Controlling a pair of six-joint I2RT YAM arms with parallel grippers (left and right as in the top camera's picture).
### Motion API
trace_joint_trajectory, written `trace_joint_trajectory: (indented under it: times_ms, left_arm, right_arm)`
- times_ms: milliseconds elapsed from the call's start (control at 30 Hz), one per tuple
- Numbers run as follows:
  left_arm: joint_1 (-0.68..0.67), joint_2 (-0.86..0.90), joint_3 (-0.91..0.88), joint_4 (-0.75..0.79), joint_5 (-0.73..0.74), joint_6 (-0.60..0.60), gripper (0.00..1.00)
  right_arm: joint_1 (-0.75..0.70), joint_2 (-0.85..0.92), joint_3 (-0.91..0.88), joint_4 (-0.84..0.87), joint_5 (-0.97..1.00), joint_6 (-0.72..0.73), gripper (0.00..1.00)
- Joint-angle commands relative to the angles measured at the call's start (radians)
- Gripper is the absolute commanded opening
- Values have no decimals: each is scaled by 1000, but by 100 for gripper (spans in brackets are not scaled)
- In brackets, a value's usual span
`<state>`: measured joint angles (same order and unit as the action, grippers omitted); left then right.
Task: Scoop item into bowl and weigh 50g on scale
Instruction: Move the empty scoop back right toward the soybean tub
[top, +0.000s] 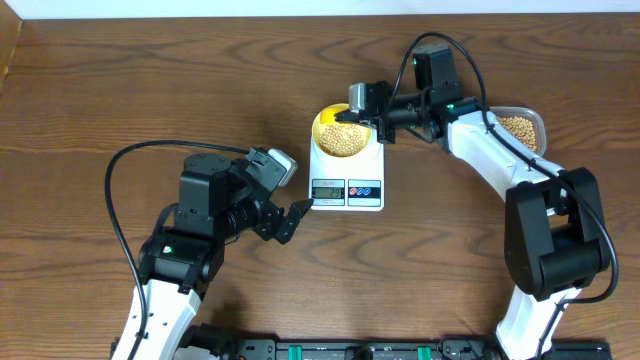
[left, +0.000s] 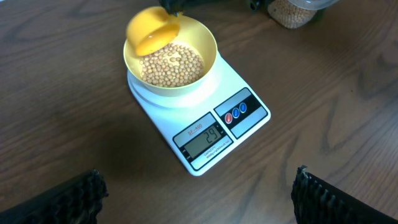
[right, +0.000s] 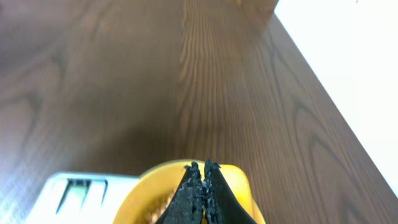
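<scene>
Right wrist view: we see the right tool (right: 203, 167) pinched fully shut, probably on the handle of the scoop (left: 152, 32), though the grip itself is hidden. The scoop runs leftward from it, mouth tipped into the bowl (left: 210, 50) of beans (left: 174, 65) directly below, on the scale (left: 245, 84). The left tool (top: 292, 220) gapes empty near the scale's front.

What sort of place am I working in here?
Probably a robot lab bench, not a kitchen: a wood-grain table, left arm and right arm based at its near edge, and a scale with a bowl of beans and a scoop staged between them.
</scene>
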<state>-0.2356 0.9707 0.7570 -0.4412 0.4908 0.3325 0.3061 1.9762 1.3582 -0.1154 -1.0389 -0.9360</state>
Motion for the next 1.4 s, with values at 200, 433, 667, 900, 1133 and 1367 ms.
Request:
trace_joint_trajectory:
  times_ms: [200,433,667,900,1133,1367]
  left_arm:
    - [5,2,-9,2,-6,-13,98]
    - [5,2,-9,1,-6,-13,98]
    - [5,2,-9,1,-6,-13,98]
    - [5,2,-9,1,-6,-13,98]
    - [5,2,-9,2,-6,-13,98]
    - [5,2,-9,1,-6,-13,98]
  right_arm:
    - [-19,-3,1,325,-183,889,1]
    - [-103,-3,1,589,-183,1554,1]
    - [-246,-3,1,602,-185,1884,1]
    - [-401,-4,1,602,-300,1908,1]
    - [-507,-20,1,602,-364,1908,1]
    - [-587,-26,1,603,-406,1900,1]
